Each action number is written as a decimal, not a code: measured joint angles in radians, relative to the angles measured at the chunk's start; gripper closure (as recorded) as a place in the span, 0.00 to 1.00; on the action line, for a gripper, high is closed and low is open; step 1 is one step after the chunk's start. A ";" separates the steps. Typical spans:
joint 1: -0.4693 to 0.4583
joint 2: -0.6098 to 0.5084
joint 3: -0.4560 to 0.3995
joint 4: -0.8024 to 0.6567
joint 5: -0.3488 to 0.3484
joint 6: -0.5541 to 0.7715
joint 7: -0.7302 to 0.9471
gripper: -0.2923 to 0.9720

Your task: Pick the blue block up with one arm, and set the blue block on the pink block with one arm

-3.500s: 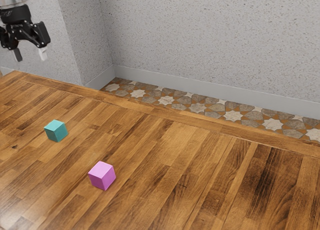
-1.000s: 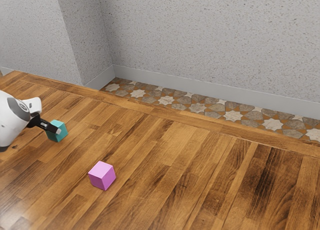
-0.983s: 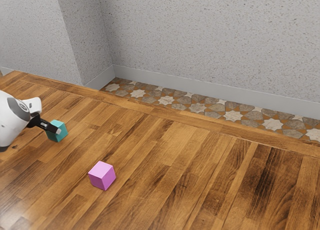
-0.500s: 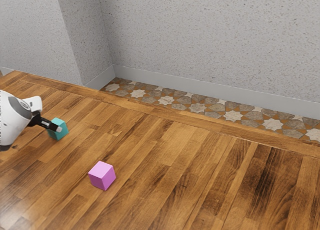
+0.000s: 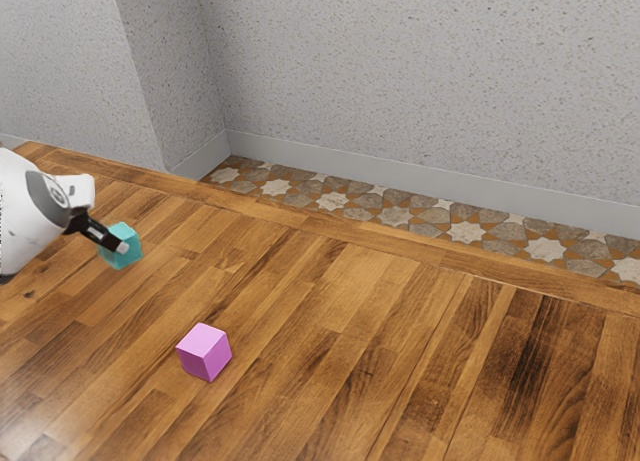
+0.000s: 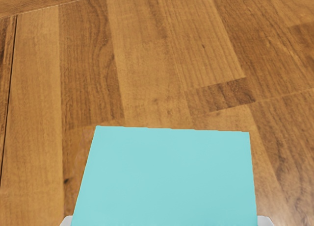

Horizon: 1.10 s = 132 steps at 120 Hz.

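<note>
A wooden plank surface (image 5: 400, 331) is spread beneath and all around the fingers, and a speckled grey wall (image 5: 420, 71) is seen far beyond them, with a band of star-patterned tiles (image 5: 400, 216) laid along its foot. The white arm (image 5: 25, 216) is seen behind the fingers, at the exterior view's left edge. The gripper (image 5: 122, 243) is clamped on the blue block (image 5: 133, 249): one dark finger is laid across the block's near side, and the block is held between the two fingers, low over the wood. Whether its underside touches the planks cannot be told. In the wrist view the blue block (image 6: 167, 179) is seen just ahead of the hand, flanked at its lower corners by pale fingertips (image 6: 66, 221). The pink block (image 5: 204, 351) is set on the wood well apart from the fingers, nearer the camera, and is touched by nothing.
</note>
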 joint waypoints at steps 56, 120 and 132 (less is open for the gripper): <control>-0.385 -0.431 0.043 -0.413 -0.491 0.081 -0.056 0.52; -0.586 -0.479 0.040 -0.496 -0.661 0.127 -0.084 0.51; -0.603 -0.481 0.040 -0.499 -0.695 0.135 -0.088 0.51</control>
